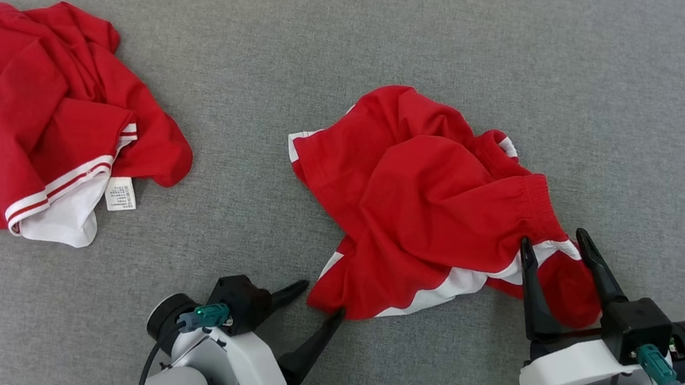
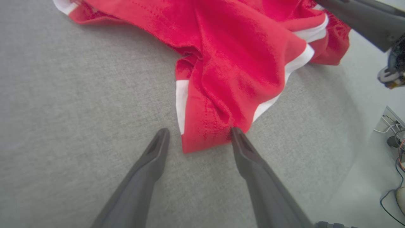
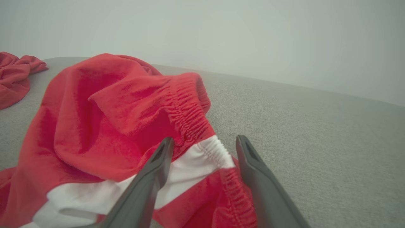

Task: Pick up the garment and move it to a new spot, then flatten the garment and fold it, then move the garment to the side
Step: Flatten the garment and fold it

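The garment [image 1: 423, 198] is a pair of red shorts with white trim, lying crumpled in the middle of the grey cushion. My left gripper [image 1: 322, 298] is open at its near lower corner. In the left wrist view that hem corner [image 2: 202, 136] lies between the two fingers of the left gripper [image 2: 199, 129], and the right one touches the cloth's edge. My right gripper [image 1: 553, 237] is open over the near right end of the garment. The elastic waistband [image 3: 205, 152], red and white, sits between the spread fingers of the right gripper [image 3: 205, 138]. Neither gripper has closed on the cloth.
A second red and white garment [image 1: 21, 117] lies bunched at the far left of the cushion, with a white label showing. Bare grey fabric [image 1: 408, 26] stretches behind and to the right. Past the cushion's edge, cables [image 2: 395, 139] lie on the floor.
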Controlling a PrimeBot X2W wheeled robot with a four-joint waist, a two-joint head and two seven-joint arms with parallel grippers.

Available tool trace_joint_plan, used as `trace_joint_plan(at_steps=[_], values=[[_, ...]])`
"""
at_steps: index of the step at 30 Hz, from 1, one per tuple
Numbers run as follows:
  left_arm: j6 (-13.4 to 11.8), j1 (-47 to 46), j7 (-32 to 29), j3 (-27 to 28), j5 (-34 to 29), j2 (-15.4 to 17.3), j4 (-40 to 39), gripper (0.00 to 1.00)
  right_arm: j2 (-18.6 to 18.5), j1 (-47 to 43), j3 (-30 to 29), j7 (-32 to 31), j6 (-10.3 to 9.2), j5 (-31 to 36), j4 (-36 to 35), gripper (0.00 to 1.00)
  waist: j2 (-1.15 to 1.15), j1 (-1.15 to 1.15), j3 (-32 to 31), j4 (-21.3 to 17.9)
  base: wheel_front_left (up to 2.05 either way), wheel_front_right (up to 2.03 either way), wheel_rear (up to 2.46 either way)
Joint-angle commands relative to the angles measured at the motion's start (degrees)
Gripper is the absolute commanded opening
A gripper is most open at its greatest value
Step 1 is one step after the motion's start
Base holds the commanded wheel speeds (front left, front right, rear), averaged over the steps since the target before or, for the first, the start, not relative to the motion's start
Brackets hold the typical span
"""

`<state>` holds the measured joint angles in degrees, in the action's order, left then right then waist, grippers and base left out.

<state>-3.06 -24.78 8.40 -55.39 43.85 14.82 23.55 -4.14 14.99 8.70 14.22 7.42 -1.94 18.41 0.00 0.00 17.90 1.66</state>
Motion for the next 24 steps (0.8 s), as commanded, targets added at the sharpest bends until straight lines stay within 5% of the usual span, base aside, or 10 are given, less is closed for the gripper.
trace_joint_plan(at_steps=[1,7,8,9,10,12,24], values=[[0.22,-1.93,0.53,1.49,-0.40,0.57,0.05,1.00,-0.20,1.06,1.54,0.78,0.07,0.10,-1.00,1.00,0.00,0.00,0.28,-0.05,0.00,0.00,0.00],[1.21,-3.27,1.63,1.18,-0.69,-0.45,2.69,1.00,-0.10,1.57,2.11,0.78,0.07,0.18,-1.05,1.00,0.00,0.00,0.79,0.07,0.00,0.00,0.00],[1.34,-3.29,1.78,1.14,-0.64,-0.58,2.86,1.00,-0.10,1.61,2.15,0.78,0.07,0.18,-1.08,0.90,0.00,0.00,0.78,0.08,0.00,0.00,0.00],[1.47,-3.30,1.93,1.10,-0.60,-0.68,2.93,0.76,-0.09,1.62,2.13,0.78,0.07,0.18,-1.13,0.31,0.00,0.00,0.76,0.10,0.00,0.00,0.00],[1.84,-3.22,2.09,1.11,-0.35,-0.82,2.80,0.43,-0.09,1.60,2.11,0.78,0.07,0.14,-1.18,0.00,0.00,0.00,0.71,0.14,0.00,0.00,0.00],[2.06,-3.14,2.38,1.15,-0.19,-0.85,2.44,0.00,-0.12,1.46,1.86,0.78,0.07,0.03,-1.55,0.00,0.00,0.00,0.56,0.20,0.00,0.00,0.00],[2.09,-0.46,-0.50,3.38,4.39,3.02,-7.57,0.00,-0.62,-1.65,0.79,0.78,0.07,-2.88,-5.23,0.00,0.00,0.00,-1.35,0.32,0.00,0.00,0.00]])
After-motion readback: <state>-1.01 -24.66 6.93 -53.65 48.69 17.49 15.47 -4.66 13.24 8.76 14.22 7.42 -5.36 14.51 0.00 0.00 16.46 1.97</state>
